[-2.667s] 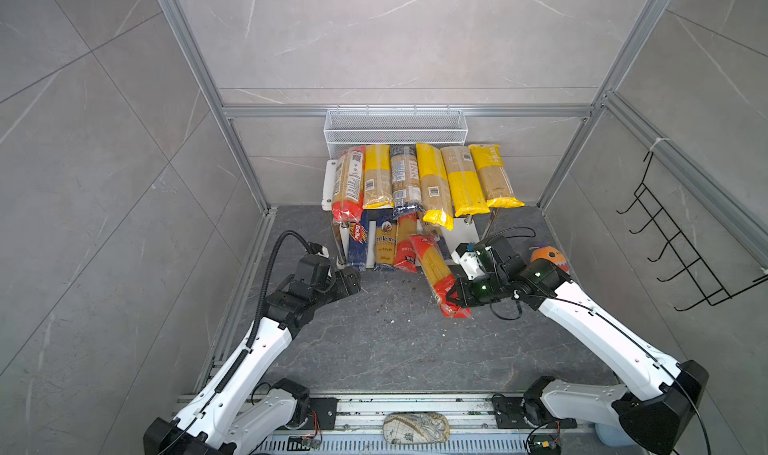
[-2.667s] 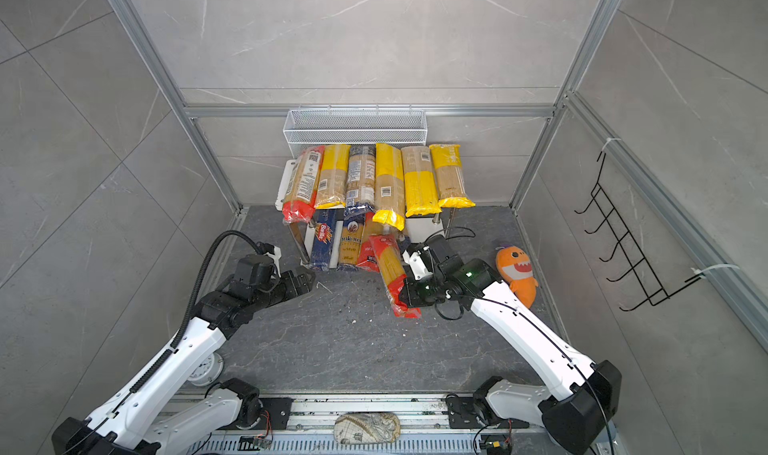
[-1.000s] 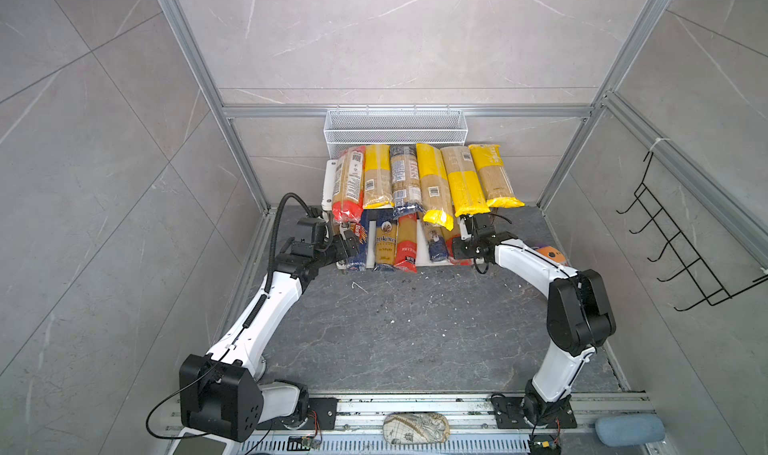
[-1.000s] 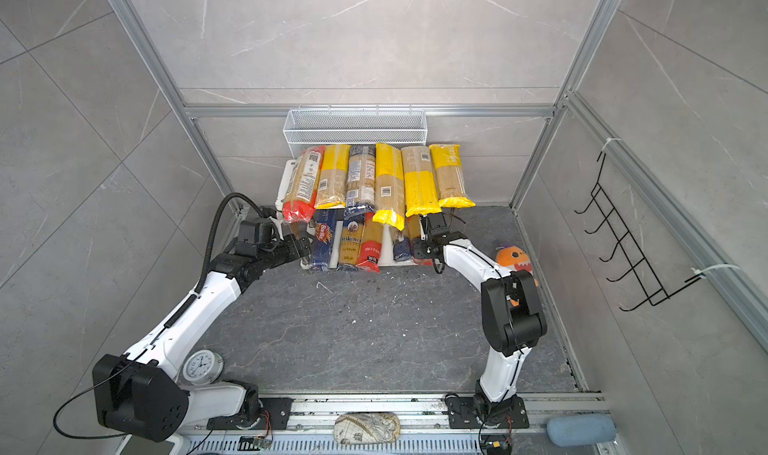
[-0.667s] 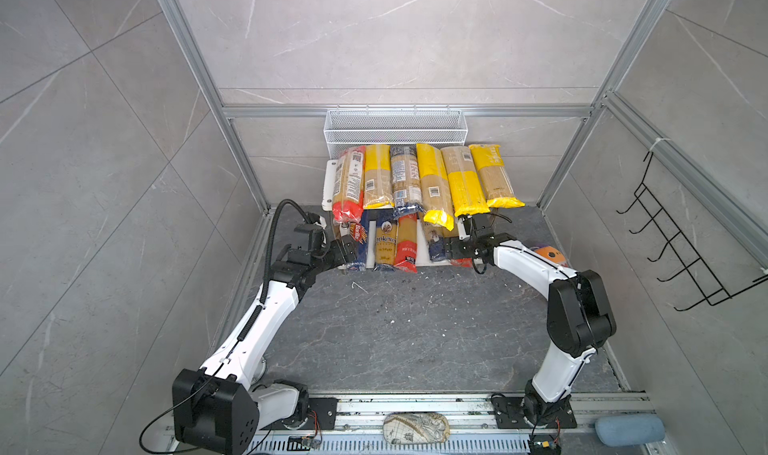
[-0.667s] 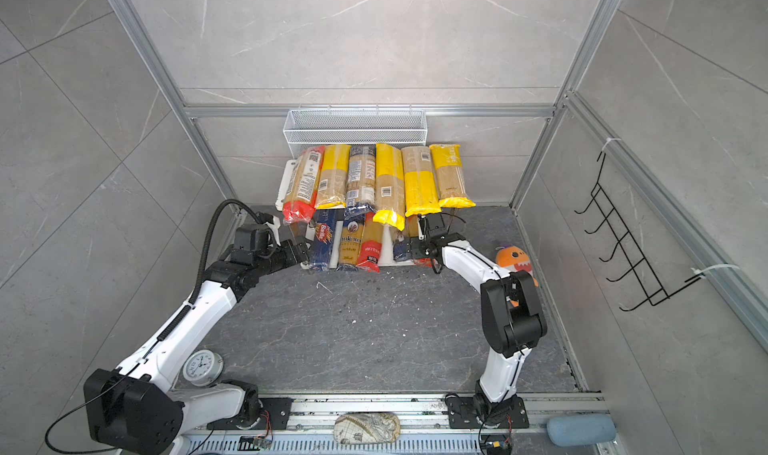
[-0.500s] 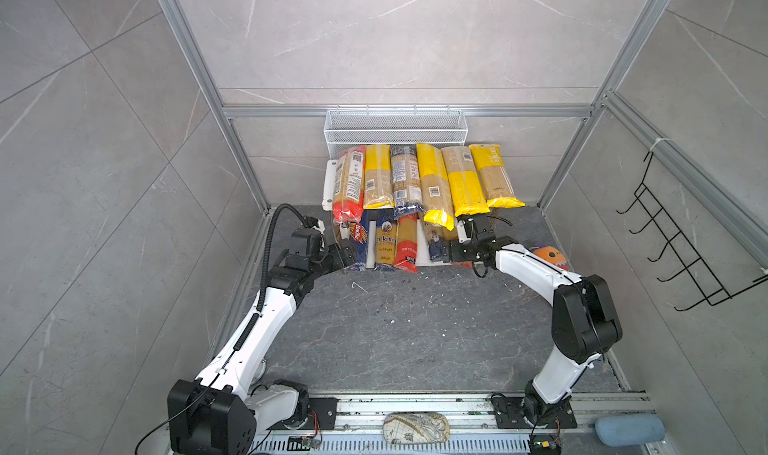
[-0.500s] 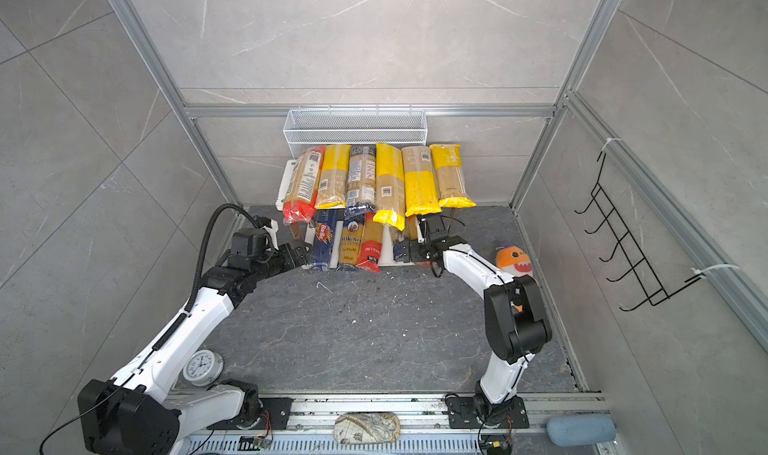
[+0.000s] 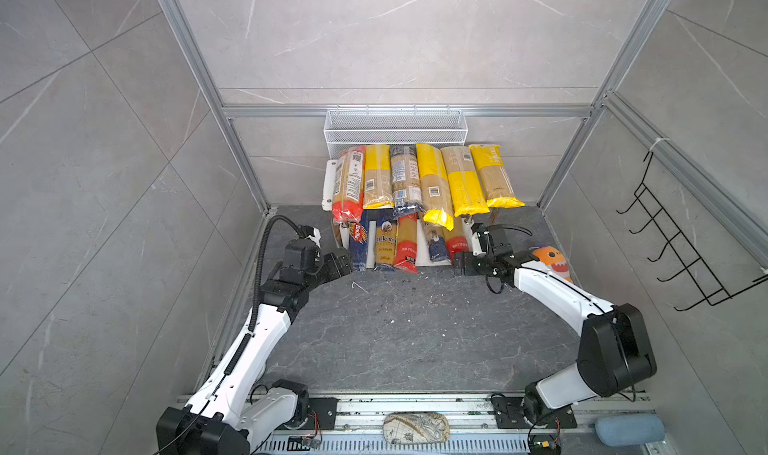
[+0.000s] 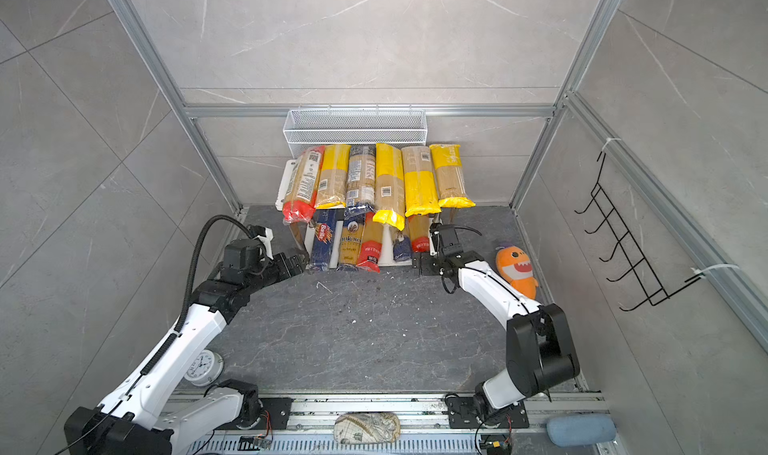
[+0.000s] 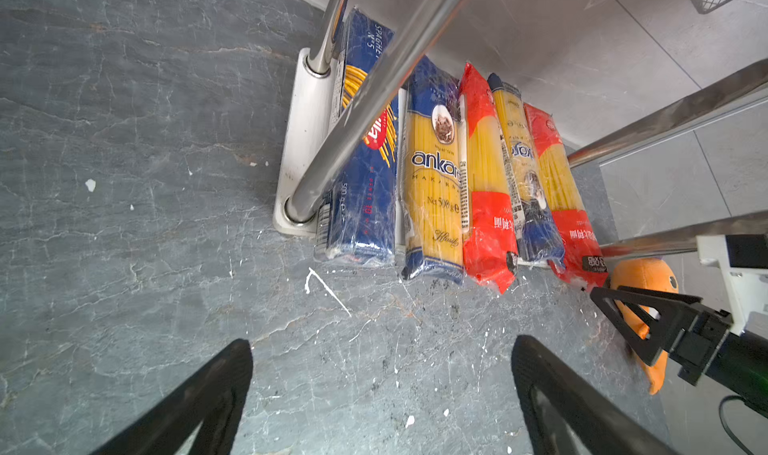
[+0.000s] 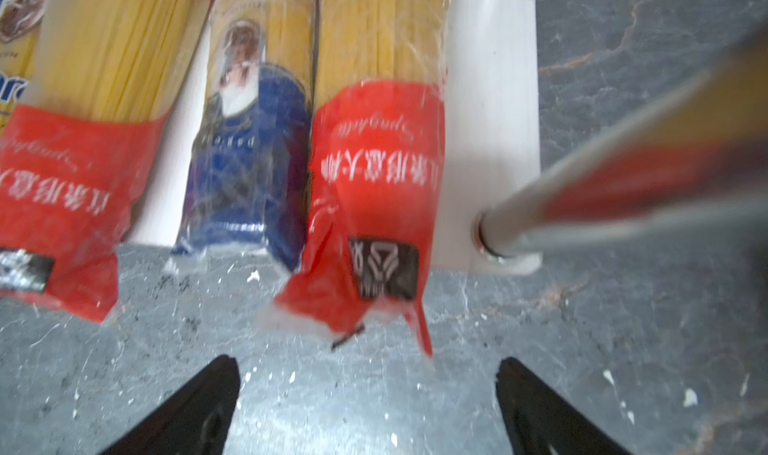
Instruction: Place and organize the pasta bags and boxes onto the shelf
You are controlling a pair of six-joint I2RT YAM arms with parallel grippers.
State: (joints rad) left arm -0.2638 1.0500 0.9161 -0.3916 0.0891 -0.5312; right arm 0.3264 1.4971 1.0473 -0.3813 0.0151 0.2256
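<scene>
I am holding my left claw (image 9: pixel 348 263) wide open and empty, well above the dark surface (image 9: pixel 395 328), near the blue Barilla pack (image 9: pixel 357 241) at the left end of the lower board of the shelf (image 9: pixel 328 183). My right claw (image 9: pixel 456 264) is also standing wide open with nothing in it, pointing at the red-ended bag (image 12: pixel 374 162) at the right end of that board, close to it but not touching. Five pasta packs (image 11: pixel 432 174) are lying side by side on this lower board, and six more packs (image 9: pixel 432 183) are lying on the upper board, their near ends hanging over its edge.
</scene>
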